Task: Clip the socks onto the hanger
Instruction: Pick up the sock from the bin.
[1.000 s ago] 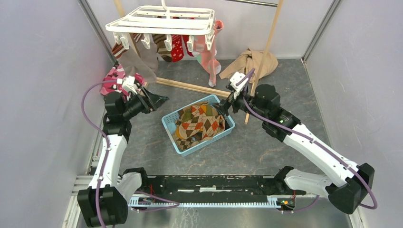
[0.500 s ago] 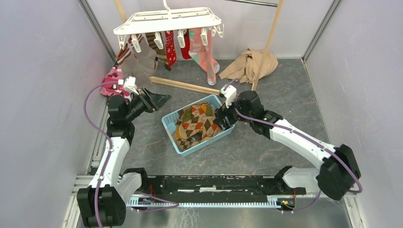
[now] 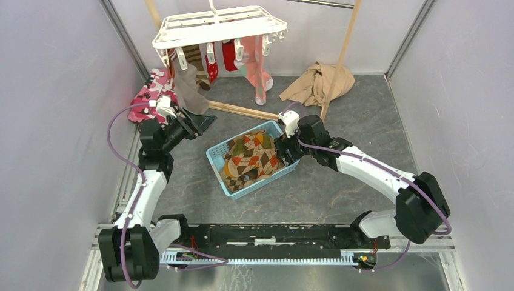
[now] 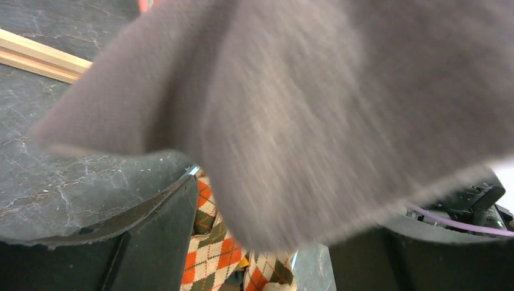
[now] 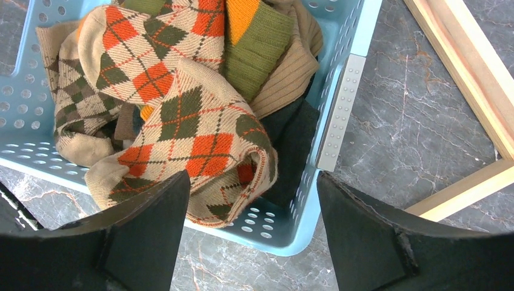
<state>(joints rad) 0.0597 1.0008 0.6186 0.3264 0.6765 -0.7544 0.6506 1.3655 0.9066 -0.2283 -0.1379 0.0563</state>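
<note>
The white hanger point(image 3: 218, 27) hangs at the back with several socks clipped under it: a striped one, a red one point(image 3: 229, 56), a pink one point(image 3: 257, 70) and a long taupe one point(image 3: 188, 91). More argyle socks point(image 3: 251, 159) fill the blue basket point(image 3: 217, 159). My left gripper point(image 3: 205, 124) stands open just below the taupe sock's toe. In the left wrist view that sock point(image 4: 303, 121) is a blur across the frame, above the open gripper point(image 4: 267, 242). My right gripper point(image 3: 283, 151) is open over the basket's right corner. The right wrist view has an argyle sock point(image 5: 194, 133) and an olive green sock point(image 5: 257, 45) ahead of the empty gripper point(image 5: 254, 233).
A thin wooden rack has a pole point(image 3: 340, 60) and a floor bar point(image 3: 239, 110); its bars point(image 5: 467, 66) lie behind the basket. A beige cloth point(image 3: 318, 82) lies by the pole. A pink camouflage garment point(image 3: 151, 91) lies at the left wall.
The hanger and its socks have swung right and back. My right arm dropped down onto the basket's corner. The left arm barely shifted.
</note>
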